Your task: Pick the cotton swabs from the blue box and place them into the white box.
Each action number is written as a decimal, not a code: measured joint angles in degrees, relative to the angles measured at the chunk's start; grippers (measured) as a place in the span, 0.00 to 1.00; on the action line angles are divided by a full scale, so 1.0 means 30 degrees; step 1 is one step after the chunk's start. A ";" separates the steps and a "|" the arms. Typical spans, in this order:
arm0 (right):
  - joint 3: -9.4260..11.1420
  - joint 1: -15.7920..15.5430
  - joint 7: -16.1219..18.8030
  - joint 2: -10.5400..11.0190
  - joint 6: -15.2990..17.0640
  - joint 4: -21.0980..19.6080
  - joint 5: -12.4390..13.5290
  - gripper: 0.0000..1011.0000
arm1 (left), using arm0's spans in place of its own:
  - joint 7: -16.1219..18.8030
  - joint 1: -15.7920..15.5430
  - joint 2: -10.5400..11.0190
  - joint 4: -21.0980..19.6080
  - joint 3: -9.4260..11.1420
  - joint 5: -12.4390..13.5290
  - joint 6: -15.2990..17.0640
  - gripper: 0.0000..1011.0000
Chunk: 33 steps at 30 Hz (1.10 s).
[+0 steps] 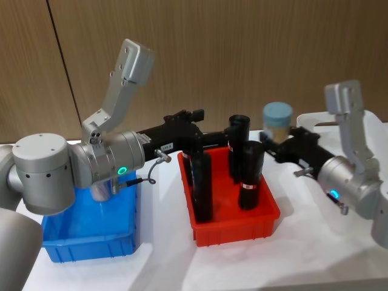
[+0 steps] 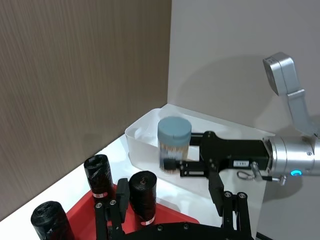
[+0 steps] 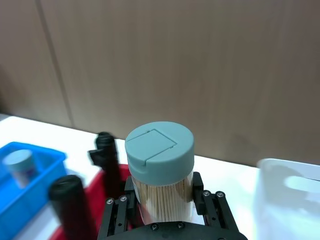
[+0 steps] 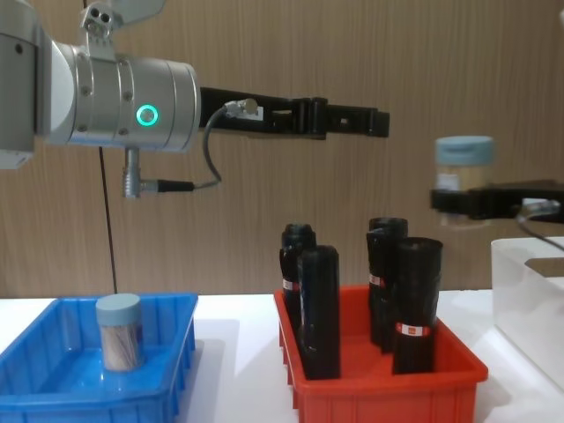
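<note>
**A:** Where is the held swab jar [image 4: 464, 163]?

**B:** Upper right of the chest view, high off the table. It is upright, with its long axis vertical. The right gripper [image 4: 458, 201] pinches the lower part of its clear body from both sides.

**A:** And the white box [image 4: 524, 291]?

**B:** Lower right of that frame, below the jar and a little further right. The jar hangs just left of the box's near wall, above the right end of the red bin [image 4: 379, 392] as that frame shows it. I judge the move to be a short carry rightward, then down. The right arm is plainly the nearer 1.

**A:** The left gripper [image 4: 352, 119]?

**B:** Stretched across the upper middle, fingers spread with nothing between them.

**A:** Is anything left in the blue box [image 4: 181, 352]?

**B:** 1 more, the second swab jar [image 4: 119, 330], standing upright at lower left.

**A:** Materials?

**B:** Both jars are smooth clear plastic cylinders with pale blue-grey round lids, packed with thin sticks. The white box is smooth, slightly translucent and taller-walled than the bins, so the jar likely has to stay above its rim. The black cylinders [image 4: 416, 300] look wrapped in crinkled film.
</note>
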 joint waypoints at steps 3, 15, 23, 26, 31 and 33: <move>0.0299 0.0034 -0.0510 0.0200 -0.0135 0.0197 -0.0004 0.63 | 0.0000 0.0000 -0.0001 0.0000 0.0001 -0.0001 0.0000 0.99; 0.1487 0.0252 -0.2390 0.1020 -0.0316 0.1159 -0.0136 0.63 | 0.0001 0.0001 0.0000 -0.0001 0.0001 -0.0001 0.0001 0.99; 0.1943 0.0554 -0.3036 0.1322 0.0056 0.2025 -0.0462 0.63 | -0.0001 0.0001 0.0000 0.0000 0.0001 -0.0001 0.0001 0.99; 0.2056 0.0729 -0.3207 0.1400 0.0240 0.2445 -0.0673 0.63 | -0.0002 0.0001 0.0001 0.0000 0.0002 -0.0001 0.0000 0.99; 0.2194 0.1148 -0.3344 0.1478 0.0625 0.3329 -0.1049 0.63 | -0.0002 0.0001 0.0000 0.0000 0.0001 -0.0001 0.0002 0.99; 0.2212 0.1285 -0.3356 0.1485 0.0734 0.3600 -0.1161 0.63 | -0.0003 0.0001 0.0000 0.0000 0.0001 -0.0001 0.0001 0.99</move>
